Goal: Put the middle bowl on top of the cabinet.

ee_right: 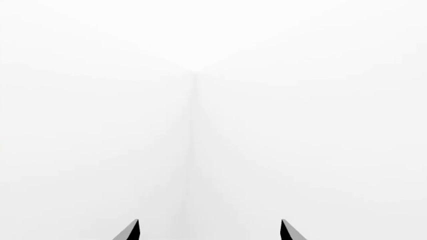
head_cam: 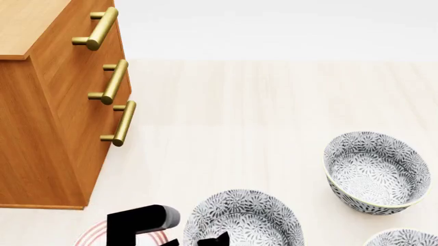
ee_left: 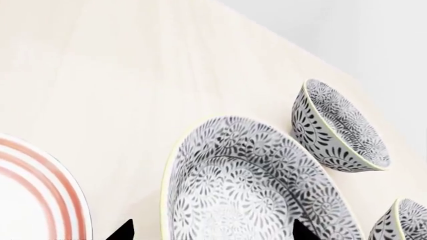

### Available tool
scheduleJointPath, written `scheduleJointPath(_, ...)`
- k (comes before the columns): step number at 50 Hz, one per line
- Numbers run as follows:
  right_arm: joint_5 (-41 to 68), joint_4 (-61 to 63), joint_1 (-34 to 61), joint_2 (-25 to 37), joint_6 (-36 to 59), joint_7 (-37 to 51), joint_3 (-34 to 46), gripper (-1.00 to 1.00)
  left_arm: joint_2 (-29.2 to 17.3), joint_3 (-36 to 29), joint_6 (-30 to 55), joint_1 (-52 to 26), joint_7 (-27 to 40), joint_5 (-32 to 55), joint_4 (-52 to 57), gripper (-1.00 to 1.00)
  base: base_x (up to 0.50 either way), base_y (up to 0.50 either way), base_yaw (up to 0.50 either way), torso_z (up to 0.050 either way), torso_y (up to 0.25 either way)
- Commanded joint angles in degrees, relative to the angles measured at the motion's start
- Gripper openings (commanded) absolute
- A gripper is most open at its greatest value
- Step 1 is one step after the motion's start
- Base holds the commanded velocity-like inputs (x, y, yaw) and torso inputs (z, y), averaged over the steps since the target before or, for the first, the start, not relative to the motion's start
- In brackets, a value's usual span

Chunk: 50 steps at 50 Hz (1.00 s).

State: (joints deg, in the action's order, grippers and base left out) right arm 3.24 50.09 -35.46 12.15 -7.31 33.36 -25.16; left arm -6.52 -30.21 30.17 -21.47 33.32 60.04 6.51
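Note:
The middle bowl (head_cam: 243, 220) (ee_left: 247, 185), deep with a grey-and-white floral pattern, sits on the pale floor at the bottom centre of the head view. My left gripper (ee_left: 211, 231) (head_cam: 213, 241) is open and straddles its near rim, one fingertip outside the bowl and one over its inside. The orange-brown cabinet (head_cam: 61, 113) with three brass handles stands at the left, its top partly in view. My right gripper (ee_right: 210, 230) is open with nothing between its fingers, facing a blank white background; it is out of the head view.
Two identical bowls stand to the right, one farther (head_cam: 376, 171) (ee_left: 340, 127) and one at the frame's edge (head_cam: 403, 238) (ee_left: 407, 220). A white plate with red rings (ee_left: 33, 195) (head_cam: 92, 237) lies beside the middle bowl, under my left arm.

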Motion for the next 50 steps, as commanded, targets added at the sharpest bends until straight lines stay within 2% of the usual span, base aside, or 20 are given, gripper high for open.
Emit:
scheduleJointPath(1, -0.12, 0.32, -0.28, 0.06, -0.11, 0.19, 0.03, 1.00, -0.03, -0.64, -0.75, -0.42, -1.20, 0.10, -2.25, 1.00, 0.00, 0.00, 0.00, 0.000, 0.000)
scheduleJointPath(47, -1.05, 0.52, -0.29, 0.47, 0.16, 0.75, 0.63, 1.00, 0.07, -2.84, -3.66, -1.67, -5.48, 1.00, -8.47, 1.00, 0.00, 0.00, 0.00, 0.000, 0.000)
scheduleJointPath(48, -1.04, 0.53, -0.32, 0.46, 0.14, 0.78, 0.61, 1.00, 0.05, -2.78, -4.00, -1.58, -5.56, 0.93, -8.35, -1.00, 0.00, 0.00, 0.00, 0.000, 0.000)
scheduleJointPath(50, -0.96, 0.29, -0.32, 0.50, -0.10, 0.78, 0.55, 1.00, -0.17, -3.03, -4.00, -1.62, -5.14, 0.65, -7.78, -1.00, 0.00, 0.00, 0.00, 0.000, 0.000)
